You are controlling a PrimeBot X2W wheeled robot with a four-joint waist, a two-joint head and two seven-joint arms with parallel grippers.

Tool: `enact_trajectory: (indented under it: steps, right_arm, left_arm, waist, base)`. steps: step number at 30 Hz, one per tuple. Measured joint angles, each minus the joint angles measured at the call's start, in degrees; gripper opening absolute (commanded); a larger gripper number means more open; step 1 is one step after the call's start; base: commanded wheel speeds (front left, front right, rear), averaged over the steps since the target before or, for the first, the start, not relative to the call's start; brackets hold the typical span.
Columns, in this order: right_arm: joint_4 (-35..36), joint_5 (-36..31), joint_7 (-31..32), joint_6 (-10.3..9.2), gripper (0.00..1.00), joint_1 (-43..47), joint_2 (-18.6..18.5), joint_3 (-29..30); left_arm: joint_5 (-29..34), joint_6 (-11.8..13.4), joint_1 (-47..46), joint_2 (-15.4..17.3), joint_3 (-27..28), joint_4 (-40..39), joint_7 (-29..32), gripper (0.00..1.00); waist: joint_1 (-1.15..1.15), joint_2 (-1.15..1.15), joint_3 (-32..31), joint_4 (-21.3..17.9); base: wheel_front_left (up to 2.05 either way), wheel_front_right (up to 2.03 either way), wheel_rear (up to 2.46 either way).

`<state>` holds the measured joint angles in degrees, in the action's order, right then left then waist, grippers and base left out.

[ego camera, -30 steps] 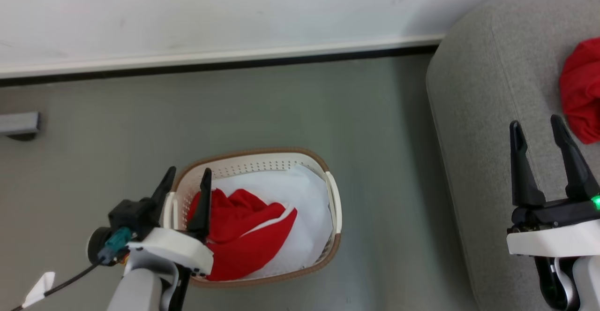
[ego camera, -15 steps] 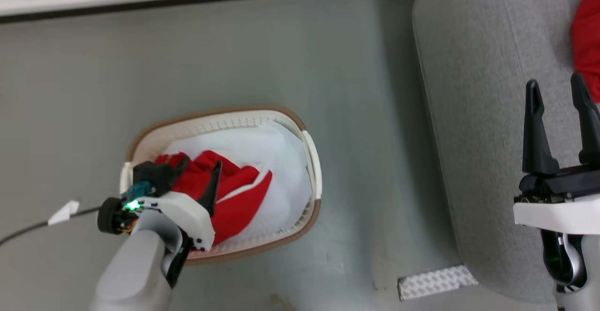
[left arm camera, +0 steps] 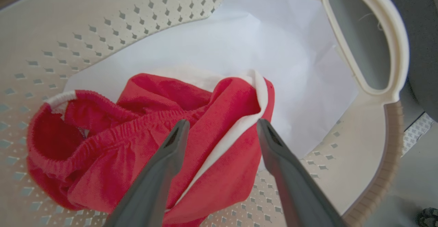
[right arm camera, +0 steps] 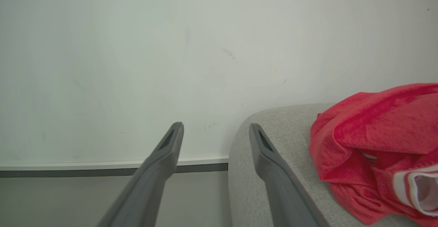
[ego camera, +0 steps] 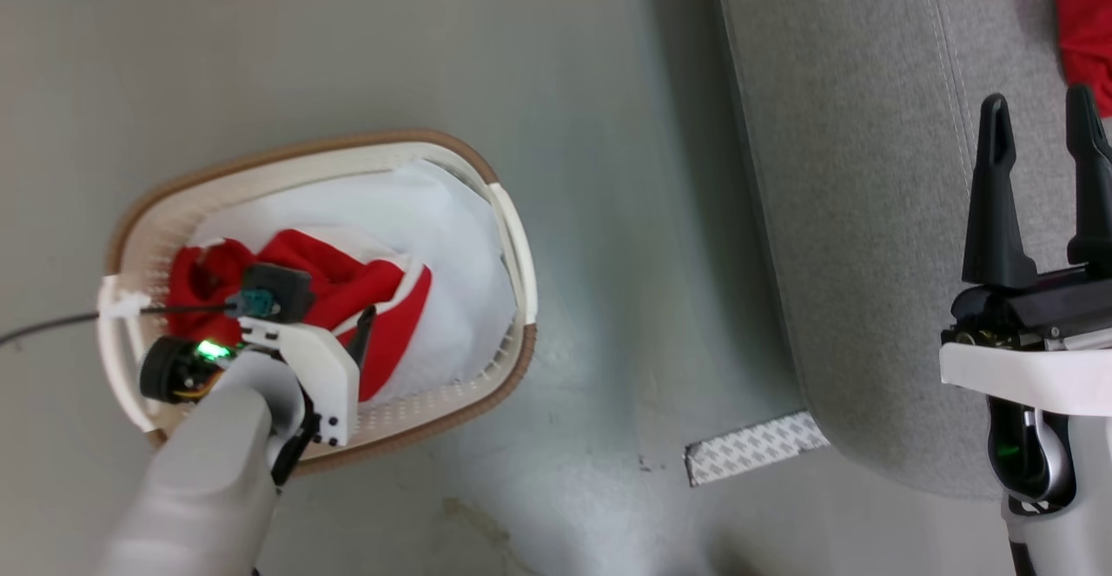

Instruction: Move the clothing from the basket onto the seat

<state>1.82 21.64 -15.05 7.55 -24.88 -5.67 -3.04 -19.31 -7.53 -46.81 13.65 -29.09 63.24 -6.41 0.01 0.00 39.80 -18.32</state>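
Head view: the left end effector (left arm camera: 222, 122), spread wide, hangs right over the crumpled red garment (left arm camera: 113, 151) inside the laundry basket (left arm camera: 68, 32); the right end effector (ego camera: 1036, 98), spread too, hovers above the grey sofa (ego camera: 851, 211).

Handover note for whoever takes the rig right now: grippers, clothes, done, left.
Left gripper: open, inside the basket, fingers either side of a fold of the red basket garment; nothing gripped.
Right gripper: open, empty, over the sofa.
Done: one red sofa garment lies on the sofa.
Left: close on the basket garment and carry it to the sofa. Leave the white sheet in the basket.
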Motion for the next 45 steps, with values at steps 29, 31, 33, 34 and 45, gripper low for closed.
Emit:
enact_trajectory:
  steps: [29, 31, 33, 34, 45]
  right_arm:
    - [0.19, 0.02, 0.00, 0.00, 1.00, -2.35, 2.05, -0.52]
    - [-0.01, -0.10, 0.00, 0.00, 1.00, -2.36, 2.02, -0.47]
    - [-0.11, -0.23, 0.00, 0.00, 1.00, -2.36, 1.99, -0.46]
    - [-0.15, -0.24, 0.00, 0.00, 1.00, -2.36, 1.94, -0.42]
    - [-1.29, -0.88, 0.00, 0.00, 1.00, -0.57, -0.07, 0.94]
  left_arm:
    - [-18.96, 0.00, -5.93, 7.66, -23.64, -2.24, 14.38, 0.00]
    - [-20.42, 0.01, -5.94, 7.69, -24.64, -2.23, 13.44, 0.00]
    - [-21.37, 0.00, -5.94, 7.61, -25.41, -2.18, 12.25, 0.00]
    - [-21.69, 0.00, -5.94, 7.47, -25.82, -2.10, 11.65, 0.00]
    - [-27.31, 0.00, -2.80, 3.47, -28.73, -0.89, 0.89, 0.00]
  waist:
    - [0.00, 0.00, 6.60, -4.23]
    - [0.00, 0.00, 6.11, -4.04]
    - [0.00, 0.00, 5.43, -3.84]
    - [-0.01, 0.00, 4.99, -3.72]
    - [-0.01, 0.00, -4.02, -1.20]
  base:
    - [0.00, 0.00, 0.00]
    - [0.00, 0.00, 0.00]
    - [0.00, 0.00, 0.00]
    - [0.00, 0.00, 0.00]
    - [0.00, 0.00, 0.00]
